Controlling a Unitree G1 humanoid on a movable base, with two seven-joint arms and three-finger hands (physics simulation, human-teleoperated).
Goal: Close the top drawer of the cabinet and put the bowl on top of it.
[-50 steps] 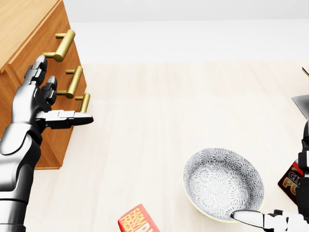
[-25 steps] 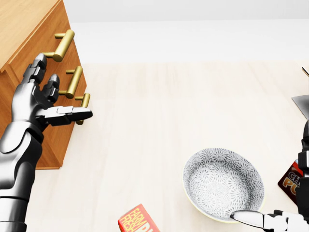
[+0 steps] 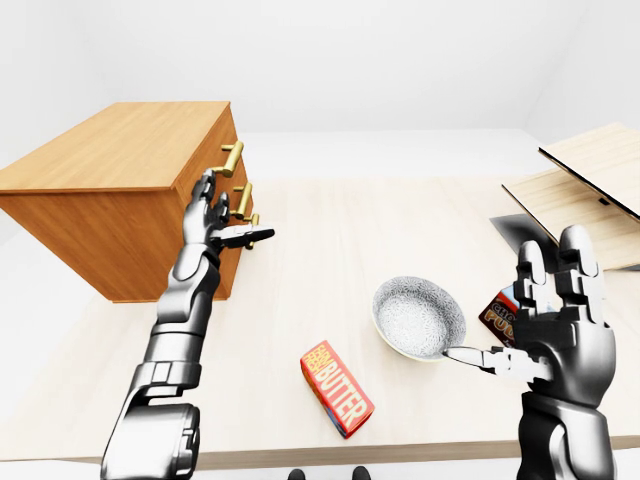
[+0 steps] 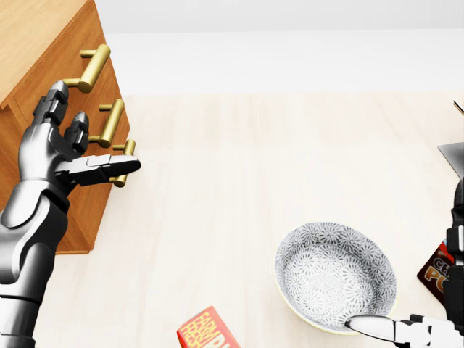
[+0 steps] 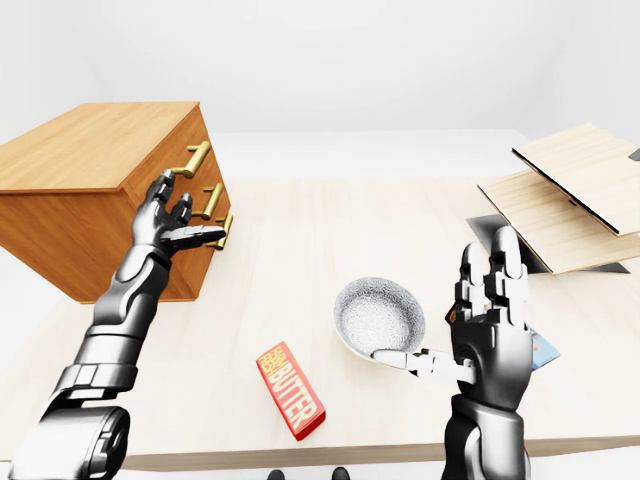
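Observation:
A wooden cabinet (image 3: 120, 150) with three brass-handled drawers stands at the left of the table. The top drawer (image 4: 72, 54) carries the highest handle (image 4: 92, 67); I cannot tell whether its front is flush. My left hand (image 4: 87, 138) is open, fingers spread against the drawer fronts beside the middle handle (image 4: 111, 122), holding nothing. A grey patterned bowl (image 4: 335, 275) sits upright on the table at the lower right. My right hand (image 3: 510, 300) is open and raised to the right of the bowl, its thumb (image 4: 373, 328) at the bowl's near rim.
A red butter box (image 3: 337, 388) lies left of the bowl near the table's bottom edge. A dark pudding box (image 3: 497, 312) lies by my right hand. Wooden boards (image 3: 590, 190) over a dark grey sheet (image 3: 520, 235) fill the right side.
My left hand's thumb has lifted slightly toward the lowest handle; the hand stays by the drawer fronts. The right hand and the bowl have not moved.

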